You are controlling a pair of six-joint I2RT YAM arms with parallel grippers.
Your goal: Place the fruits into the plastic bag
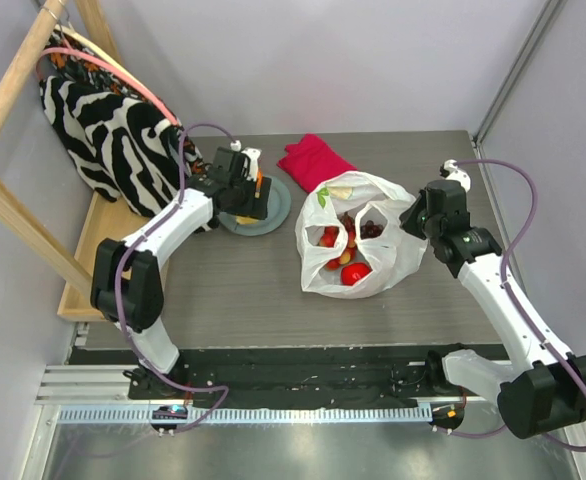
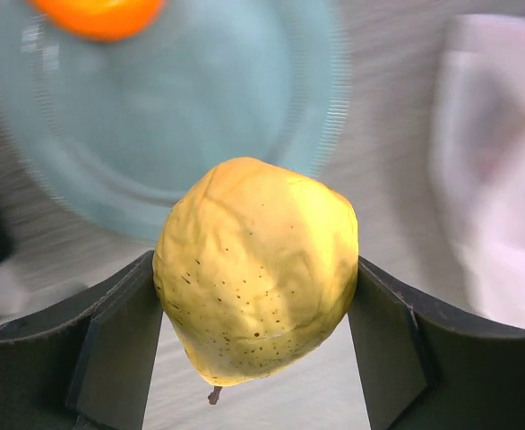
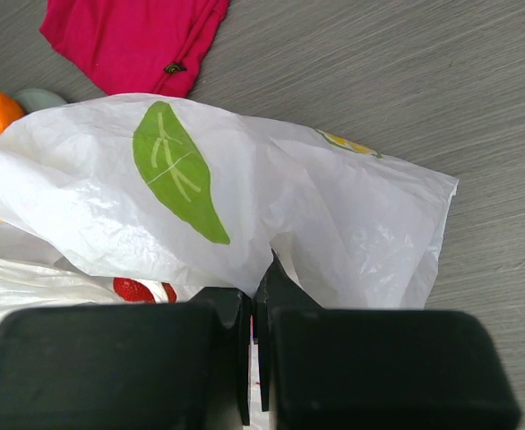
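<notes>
My left gripper (image 2: 258, 345) is shut on the yellow fruit (image 2: 255, 267), a speckled pear with a short stem, and holds it above the grey-green plate (image 2: 200, 116); in the top view it is over the plate (image 1: 231, 192). An orange (image 2: 97, 15) lies on the plate's far side. The white plastic bag (image 1: 358, 245) with lemon and leaf prints lies open mid-table with a red apple (image 1: 355, 273), dark grapes (image 1: 371, 230) and small red-yellow fruits (image 1: 330, 237) inside. My right gripper (image 3: 255, 296) is shut on the bag's edge (image 3: 245, 193).
A crimson cloth (image 1: 313, 158) lies behind the bag and shows in the right wrist view (image 3: 133, 36). A zebra-striped fabric bag (image 1: 108, 135) hangs on a wooden rack (image 1: 13, 100) at the far left. Grey walls close the table's back and right.
</notes>
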